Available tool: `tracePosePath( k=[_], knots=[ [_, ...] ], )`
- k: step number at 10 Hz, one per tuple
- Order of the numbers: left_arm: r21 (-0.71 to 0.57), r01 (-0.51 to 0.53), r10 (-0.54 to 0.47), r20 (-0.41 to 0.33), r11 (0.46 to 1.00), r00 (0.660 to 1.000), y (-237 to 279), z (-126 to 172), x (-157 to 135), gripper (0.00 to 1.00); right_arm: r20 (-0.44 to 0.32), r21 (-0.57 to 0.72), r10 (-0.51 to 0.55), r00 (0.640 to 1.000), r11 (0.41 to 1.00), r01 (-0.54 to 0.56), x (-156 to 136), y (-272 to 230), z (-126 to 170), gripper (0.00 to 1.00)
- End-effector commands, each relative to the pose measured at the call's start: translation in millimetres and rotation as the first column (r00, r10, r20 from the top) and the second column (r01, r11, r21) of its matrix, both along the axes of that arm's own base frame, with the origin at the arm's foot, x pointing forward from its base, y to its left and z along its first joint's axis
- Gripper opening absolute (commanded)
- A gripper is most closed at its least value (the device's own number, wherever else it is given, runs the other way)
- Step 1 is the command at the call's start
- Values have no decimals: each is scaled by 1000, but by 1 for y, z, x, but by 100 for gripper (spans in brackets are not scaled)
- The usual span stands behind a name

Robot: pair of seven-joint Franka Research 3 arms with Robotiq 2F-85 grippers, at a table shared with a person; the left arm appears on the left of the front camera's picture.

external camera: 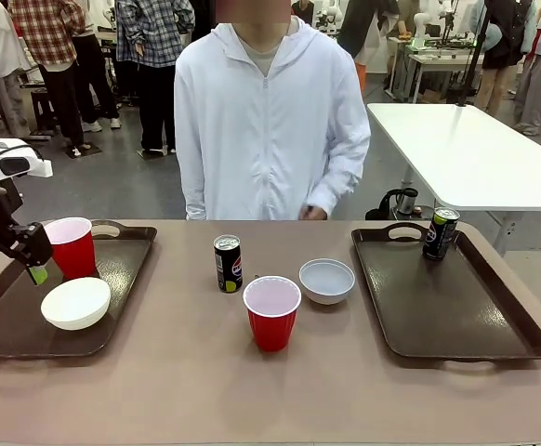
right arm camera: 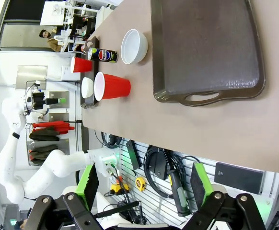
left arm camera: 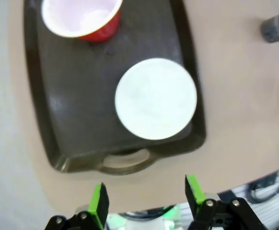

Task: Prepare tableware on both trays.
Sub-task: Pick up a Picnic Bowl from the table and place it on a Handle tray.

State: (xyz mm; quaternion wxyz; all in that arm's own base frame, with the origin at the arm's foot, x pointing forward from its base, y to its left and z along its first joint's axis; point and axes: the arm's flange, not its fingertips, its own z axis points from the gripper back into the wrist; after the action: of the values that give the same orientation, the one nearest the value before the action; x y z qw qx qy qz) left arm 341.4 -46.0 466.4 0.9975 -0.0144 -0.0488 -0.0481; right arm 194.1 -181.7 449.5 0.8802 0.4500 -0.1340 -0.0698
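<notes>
A red plastic cup with a white inside [external camera: 71, 246] and a small round white bowl [external camera: 75, 303] are set on the left dark-brown rectangular plastic tray [external camera: 122, 279]. A slim black drink can [external camera: 441, 232] is stood on the right tray [external camera: 456, 307]. A second can [external camera: 227, 263], second cup [external camera: 271, 311] and second bowl [external camera: 326, 281] are found loose on the brown counter [external camera: 178, 372] between the trays, so about half is judged done. The left gripper [left arm camera: 146, 199] is spread wide and empty by the left tray's handle end. The right gripper [right arm camera: 144, 187], apparently off the counter's edge, is likewise wide and empty.

Front view across table [external camera: 187, 390] at person [external camera: 270, 121]; left wrist above left tray [left arm camera: 72, 100], right wrist beside right tray [right arm camera: 202, 48]
</notes>
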Motion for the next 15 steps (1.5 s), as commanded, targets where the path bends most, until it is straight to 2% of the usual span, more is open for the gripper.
tracePosePath(
  k=[1,2,4,6,7,10,12,13,14,15],
  knots=[
    [-267,49,-48,8,962,999,30,4,14,84,-12,-54,-50,999,997,49,-14,-11,14,100],
    [-404,55,-48,28,913,998,52,9,16,84,18,-93,-50,999,994,52,-13,-4,37,100],
    [-618,79,-60,51,782,997,99,7,22,84,30,-211,15,999,977,-8,6,38,83,100],
    [-768,8,-31,-16,641,999,162,-15,22,84,27,-301,100,995,950,-88,36,101,127,100],
    [-798,-26,3,-31,602,1000,192,-21,14,84,29,-357,132,991,927,-113,50,134,142,100],
    [-828,-119,104,-73,547,992,271,-38,-14,84,69,-507,213,975,849,-149,82,242,173,100],
    [-839,-139,155,-65,527,986,297,-41,-28,84,89,-643,228,970,757,-119,98,296,166,100],
    [-839,-135,153,-62,528,986,298,-42,-28,84,84,-661,246,966,739,-131,99,309,158,100],
    [-846,-114,136,-50,522,989,289,-39,-27,84,59,-536,270,961,820,-198,88,299,157,100],
    [-825,-171,168,-94,539,981,302,-44,-36,84,105,-625,277,955,765,-153,90,309,166,100]
  ],
)
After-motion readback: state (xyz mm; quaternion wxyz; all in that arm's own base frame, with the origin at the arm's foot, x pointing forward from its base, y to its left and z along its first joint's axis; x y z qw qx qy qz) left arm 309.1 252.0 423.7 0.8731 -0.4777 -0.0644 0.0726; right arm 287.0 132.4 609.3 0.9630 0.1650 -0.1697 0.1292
